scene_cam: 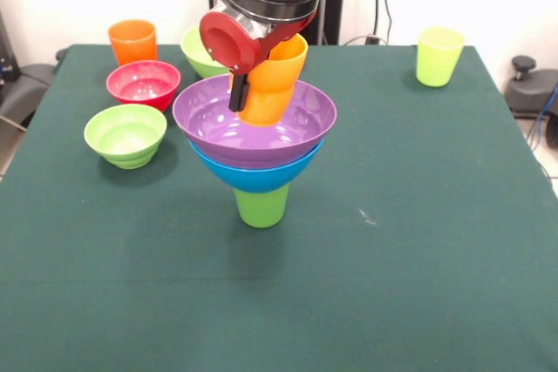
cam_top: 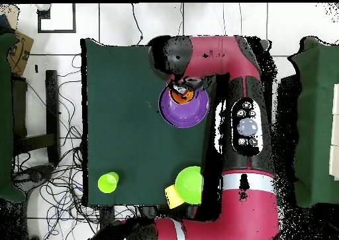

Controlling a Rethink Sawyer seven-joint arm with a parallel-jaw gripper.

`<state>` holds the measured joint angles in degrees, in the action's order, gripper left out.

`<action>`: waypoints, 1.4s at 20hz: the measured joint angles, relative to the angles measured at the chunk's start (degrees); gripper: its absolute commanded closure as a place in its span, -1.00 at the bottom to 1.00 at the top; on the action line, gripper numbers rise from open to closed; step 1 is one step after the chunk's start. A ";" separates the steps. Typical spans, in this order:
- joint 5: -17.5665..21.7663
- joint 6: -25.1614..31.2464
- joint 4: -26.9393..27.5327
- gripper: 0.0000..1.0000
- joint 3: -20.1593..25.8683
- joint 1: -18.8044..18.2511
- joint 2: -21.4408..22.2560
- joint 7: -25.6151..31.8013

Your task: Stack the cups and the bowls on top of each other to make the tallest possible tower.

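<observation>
Front view: gripper [scene_cam: 247, 93] at tower top, clamped on glossy orange-yellow plastic cup [scene_cam: 272, 84].

Left to right on dark green cloth-covered table [scene_cam: 418, 215]: glossy orange plastic tumbler [scene_cam: 132, 41] at far left, upright; glossy small red plastic bowl [scene_cam: 143, 84] just in front of it; glossy small lime green plastic bowl [scene_cam: 125, 134] nearer still, close beside the red one. Large lime green plastic bowl [scene_cam: 199, 54] behind, partly hidden by arm. Centre: tower of upright green plastic cup [scene_cam: 261, 205] as base, large blue plastic bowl [scene_cam: 253, 176] on it, wide shallow purple plastic bowl [scene_cam: 255, 124] nested on top. Orange-yellow cup tilted, lower end inside purple bowl; dark fingers pinching its rim and wall. Far right, well apart: yellow-green plastic tumbler [scene_cam: 438, 56], upright. Overhead view: purple bowl [cam_top: 184, 106] under red and black arm [cam_top: 242, 118]; large lime bowl [cam_top: 189, 183] at table edge.
</observation>
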<state>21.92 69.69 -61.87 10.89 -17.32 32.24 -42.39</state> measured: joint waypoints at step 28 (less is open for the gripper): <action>-0.01 -2.33 -2.14 1.00 0.02 -1.57 -0.31 0.00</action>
<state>21.91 67.35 -64.01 10.91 -18.89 31.93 -42.39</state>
